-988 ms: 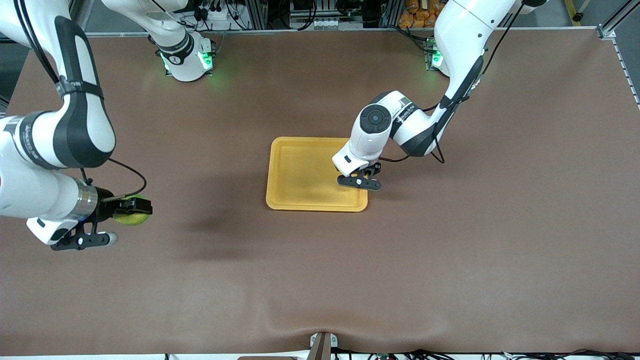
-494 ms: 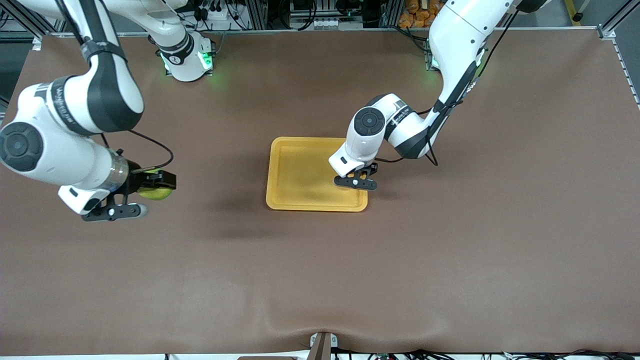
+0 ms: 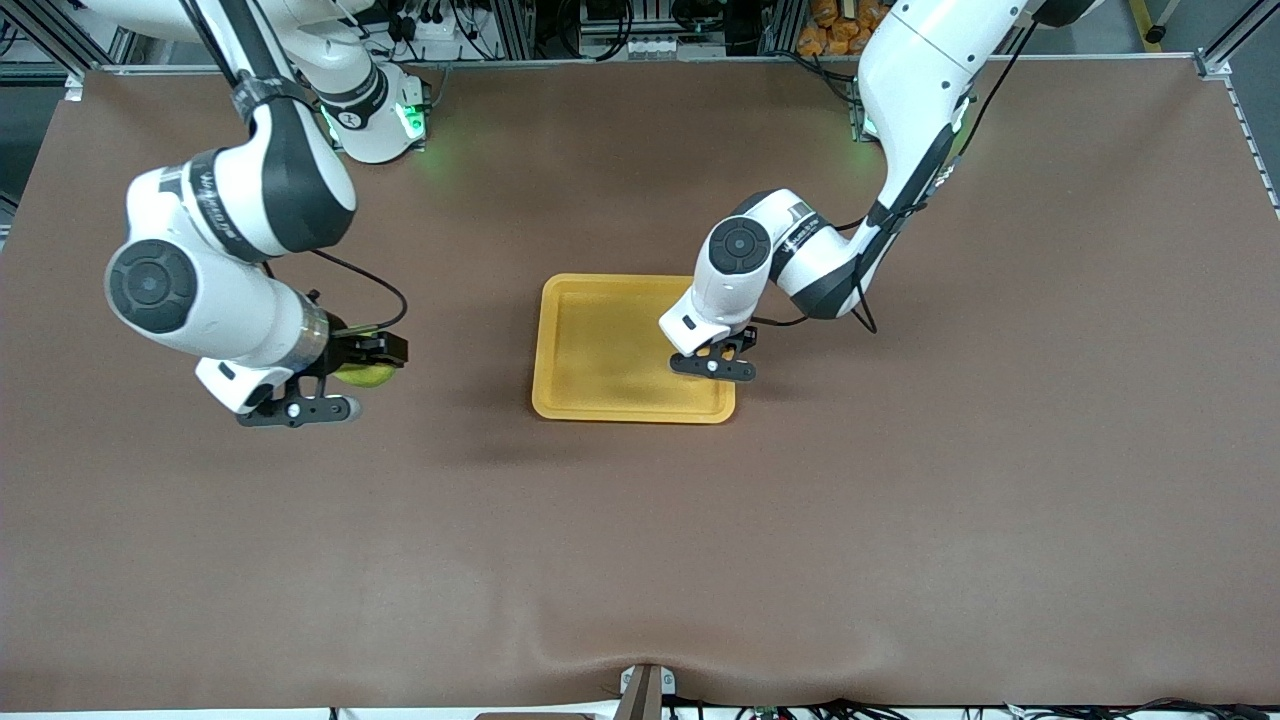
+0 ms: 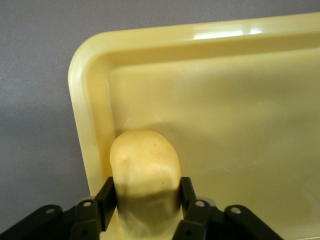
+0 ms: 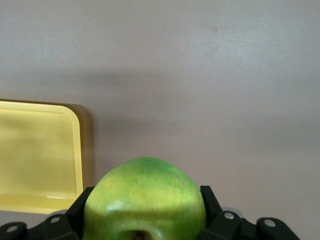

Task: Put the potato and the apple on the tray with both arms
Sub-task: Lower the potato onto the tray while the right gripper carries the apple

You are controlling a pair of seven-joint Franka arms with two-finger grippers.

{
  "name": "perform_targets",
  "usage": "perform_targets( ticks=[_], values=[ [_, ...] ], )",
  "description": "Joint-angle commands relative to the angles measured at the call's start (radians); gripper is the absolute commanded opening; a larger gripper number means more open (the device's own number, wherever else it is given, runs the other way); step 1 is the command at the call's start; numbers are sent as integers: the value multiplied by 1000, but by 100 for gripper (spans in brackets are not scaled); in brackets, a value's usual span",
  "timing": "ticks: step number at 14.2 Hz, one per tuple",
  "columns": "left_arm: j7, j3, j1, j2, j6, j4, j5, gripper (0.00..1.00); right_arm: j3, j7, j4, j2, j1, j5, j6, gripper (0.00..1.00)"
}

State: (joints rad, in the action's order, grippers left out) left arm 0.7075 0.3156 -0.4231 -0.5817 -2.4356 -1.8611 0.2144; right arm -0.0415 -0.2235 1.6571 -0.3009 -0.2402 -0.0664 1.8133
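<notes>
The yellow-orange tray (image 3: 600,345) lies mid-table. My left gripper (image 3: 722,352) is low over the tray's corner toward the left arm's end, nearer the front camera, shut on the yellow potato (image 4: 145,175); in the left wrist view the potato sits between the black fingers (image 4: 106,200) just inside the tray's rim (image 4: 82,130). The potato is hidden under the hand in the front view. My right gripper (image 3: 368,370) is over bare table toward the right arm's end of the tray, shut on the green apple (image 3: 362,375), which shows at the bottom middle of the right wrist view (image 5: 145,200), with the tray (image 5: 37,155) in sight.
The brown table mat (image 3: 900,500) spreads around the tray. The arm bases with green lights (image 3: 375,120) stand along the table edge farthest from the front camera.
My right arm has swung toward the tray carrying the apple. My left gripper with the potato shifted slightly and settled lower over the tray's corner.
</notes>
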Motion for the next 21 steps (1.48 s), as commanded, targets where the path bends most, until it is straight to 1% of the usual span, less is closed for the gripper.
perform_targets(
  ticks=[1, 2, 3, 8, 9, 12, 13, 16, 19, 21],
  values=[
    [33, -15, -14, -12, 15, 22, 26, 69, 8, -75, 62, 25, -59, -13, 64, 0],
    [35, -15, -14, -12, 15, 22, 31, 92, 8, -94, 64, 22, -65, -12, 70, 0],
    [35, -15, -13, -10, 15, 22, 39, 100, 8, -112, 64, 22, -80, -12, 76, 0],
    [36, -15, 0, 26, 21, 23, 40, 100, 8, -213, 66, 0, -142, -12, 132, 0],
    [35, -15, 3, 36, 64, 39, 40, 100, 9, -232, 67, -6, -157, -12, 141, 0],
    [35, -12, 7, 58, 269, 163, 39, 100, 8, -310, 66, -32, -200, -10, 173, 0],
    [33, -12, 20, 78, 315, 186, 31, 100, 8, -348, 66, -46, -221, -10, 185, 0],
    [4, 8, 114, 181, 380, 188, 16, 100, 8, -446, 67, -102, -286, -10, 271, 0],
    [4, 11, 161, 278, 417, 188, -44, 100, 8, -480, 78, -135, -317, -10, 319, 0],
    [-2, 13, 210, 322, 467, 191, -44, 100, 8, -496, 124, -150, -333, -10, 421, 0]
  ],
)
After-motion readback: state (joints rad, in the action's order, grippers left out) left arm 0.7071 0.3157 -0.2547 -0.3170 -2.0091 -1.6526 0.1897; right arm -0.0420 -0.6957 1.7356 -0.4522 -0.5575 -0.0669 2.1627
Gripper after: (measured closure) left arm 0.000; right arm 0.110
